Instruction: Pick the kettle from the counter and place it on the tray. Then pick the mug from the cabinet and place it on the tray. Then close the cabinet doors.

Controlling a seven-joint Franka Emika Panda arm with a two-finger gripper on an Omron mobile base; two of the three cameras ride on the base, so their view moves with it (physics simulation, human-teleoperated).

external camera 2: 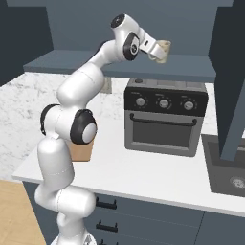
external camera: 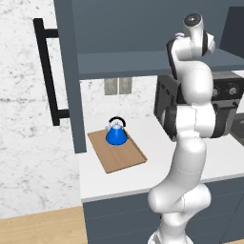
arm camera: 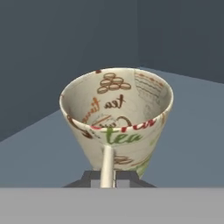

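Note:
The beige printed mug (arm camera: 116, 109) stands on the shelf of the open cabinet (external camera 2: 191, 67), its thin handle pointing at me. My gripper (arm camera: 107, 177) is shut on that handle, and in the right base view the gripper (external camera 2: 155, 49) reaches the mug (external camera 2: 163, 51) at shelf height. The blue kettle (external camera: 116, 133) with its black handle sits upright on the wooden tray (external camera: 124, 157), on the white counter (external camera: 119, 183). The left cabinet door (external camera: 71, 71) stands swung open with its black bar handle (external camera: 47, 71). The right door (external camera 2: 229, 95) also hangs open.
A dark toaster oven (external camera 2: 165, 117) sits on the counter under the cabinet shelf, right of the tray. A sink (external camera 2: 229, 177) lies at the far right. Wall outlets (external camera: 117, 86) are behind the kettle. Base cabinet drawers (external camera 2: 107, 203) run below the counter edge.

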